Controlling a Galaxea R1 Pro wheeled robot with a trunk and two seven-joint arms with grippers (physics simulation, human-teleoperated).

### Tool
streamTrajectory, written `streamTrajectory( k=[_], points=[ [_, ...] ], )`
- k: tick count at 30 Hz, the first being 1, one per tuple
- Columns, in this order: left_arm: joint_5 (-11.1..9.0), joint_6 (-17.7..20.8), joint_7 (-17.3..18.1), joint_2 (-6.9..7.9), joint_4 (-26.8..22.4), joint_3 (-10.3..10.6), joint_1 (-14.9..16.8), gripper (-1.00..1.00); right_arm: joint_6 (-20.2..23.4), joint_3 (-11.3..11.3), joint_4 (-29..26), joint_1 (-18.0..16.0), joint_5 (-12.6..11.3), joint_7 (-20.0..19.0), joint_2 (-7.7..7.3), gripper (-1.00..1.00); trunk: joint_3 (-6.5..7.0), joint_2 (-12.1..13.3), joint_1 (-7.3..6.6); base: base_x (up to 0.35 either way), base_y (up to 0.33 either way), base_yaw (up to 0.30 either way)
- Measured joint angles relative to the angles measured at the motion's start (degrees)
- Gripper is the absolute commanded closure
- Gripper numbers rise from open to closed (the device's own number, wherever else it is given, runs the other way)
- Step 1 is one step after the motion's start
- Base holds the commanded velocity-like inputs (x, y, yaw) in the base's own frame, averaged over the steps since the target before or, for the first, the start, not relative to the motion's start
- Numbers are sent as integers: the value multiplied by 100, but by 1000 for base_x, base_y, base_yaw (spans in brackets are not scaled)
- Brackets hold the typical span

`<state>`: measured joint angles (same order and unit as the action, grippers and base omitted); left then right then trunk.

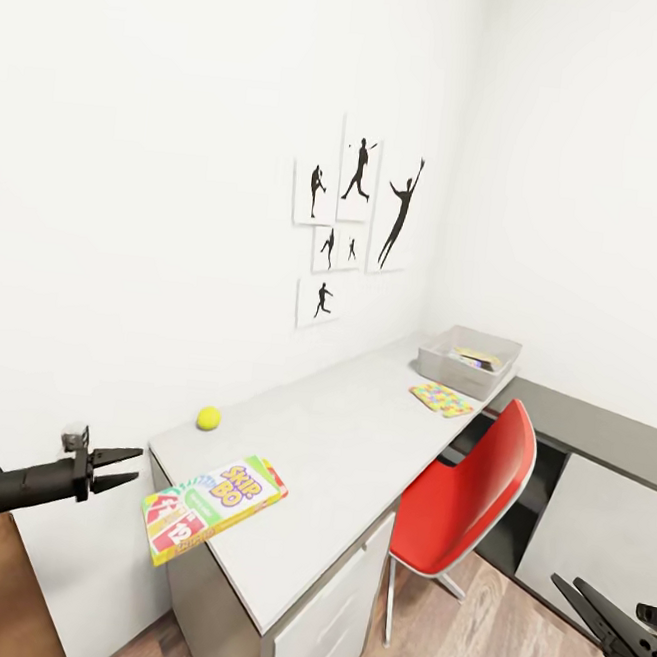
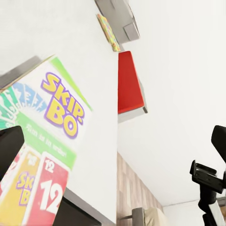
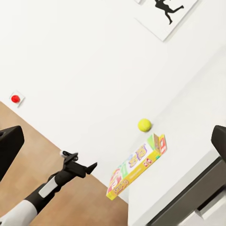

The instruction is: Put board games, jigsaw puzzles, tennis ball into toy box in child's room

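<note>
I see the long grey worktop running along the white wall. The SKIP-BO game box lies flat at its near end, one end hanging over the near edge. The tennis ball sits by the wall, near the box but apart from it. At the far end sits the grey toy box, with something colourful lying inside that I can't identify. One jigsaw puzzle lies flat on the worktop just in front of the toy box. A red chair is tucked under the worktop's front side. Black silhouette posters hang on the wall above.

My left end effector hovers off the near end of the worktop, beside the game box, not touching it; fingers apart, holding nothing. My right end effector sits low over the wood floor, well apart from the chair, fingers spread and empty.

In the right wrist view I see the ball and game box on the worktop, plus a red wall knob. The left wrist view shows the SKIP-BO lid close up.
</note>
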<state>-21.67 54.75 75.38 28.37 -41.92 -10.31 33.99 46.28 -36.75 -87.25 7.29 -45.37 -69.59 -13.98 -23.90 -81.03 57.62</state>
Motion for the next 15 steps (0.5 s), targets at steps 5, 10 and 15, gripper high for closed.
streamTrajectory(
  k=[5, 10, 15],
  points=[
    [3, 86, -194, 2, 0, -243, 0, -100, 0, 0, 29, 0, 4, 0, 2, -100, -90, -201, 110, 0, 0, 0],
    [-3, 175, -539, -14, 0, -375, -1, -100, 0, 0, 59, 0, 6, 0, 2, -100, -180, -401, 220, 0, 0, 0],
    [-11, 201, -673, -36, -1, -409, -1, -100, 0, 0, 73, 0, 6, 0, 3, -100, -270, -602, 330, 0, 0, 0]
  ],
)
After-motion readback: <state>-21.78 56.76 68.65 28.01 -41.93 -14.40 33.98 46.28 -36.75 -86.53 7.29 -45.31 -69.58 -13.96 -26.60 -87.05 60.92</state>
